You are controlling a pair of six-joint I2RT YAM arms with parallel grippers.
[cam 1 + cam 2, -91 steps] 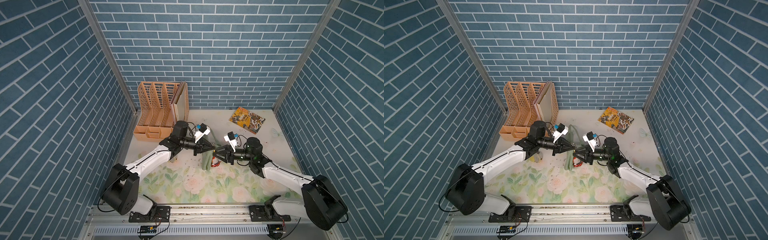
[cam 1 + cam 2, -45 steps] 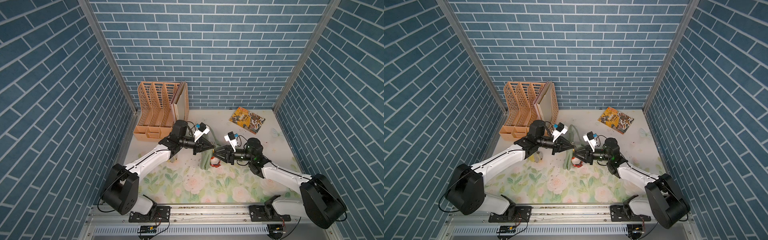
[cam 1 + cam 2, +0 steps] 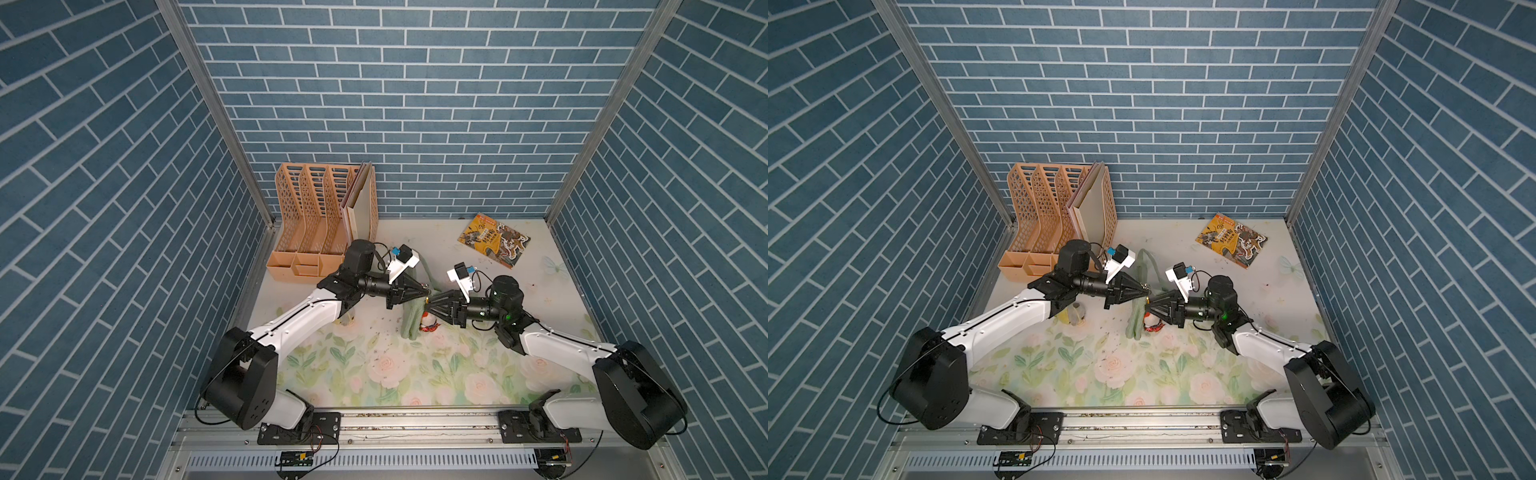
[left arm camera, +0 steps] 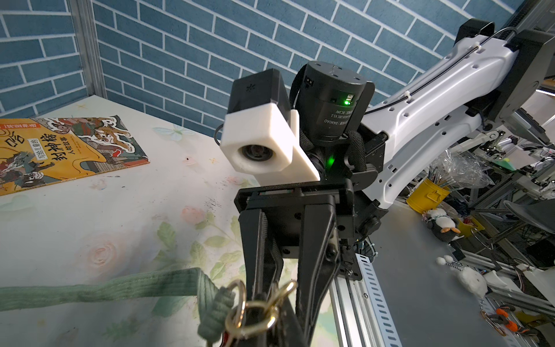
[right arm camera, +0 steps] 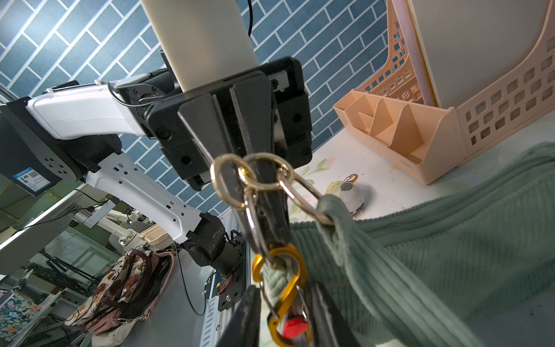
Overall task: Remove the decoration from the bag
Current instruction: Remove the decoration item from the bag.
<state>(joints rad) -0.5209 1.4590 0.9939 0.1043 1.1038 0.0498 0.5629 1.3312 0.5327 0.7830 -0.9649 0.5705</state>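
The bag (image 3: 411,320) is held raised above the worktop (image 3: 415,374) by its gold ring (image 5: 240,177), on which the left end effector (image 5: 258,186) is clamped shut. The decoration (image 3: 428,326) hangs beside it; its orange clasp (image 5: 282,288) sits between the right end effector's (image 5: 285,312) part-closed jaws, contact unclear. Unclipping is in hand; next, the gate must be pressed and slid off.

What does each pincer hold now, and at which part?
Left pincer grips the bag by its gold rings. Right pincer stands around the decoration's orange clasp; contact is unclear.

bag (image 5: 450,240): ribbed matt cloth | rings (image 5: 255,177): shiny gold metal | rack (image 3: 311,216): plastic
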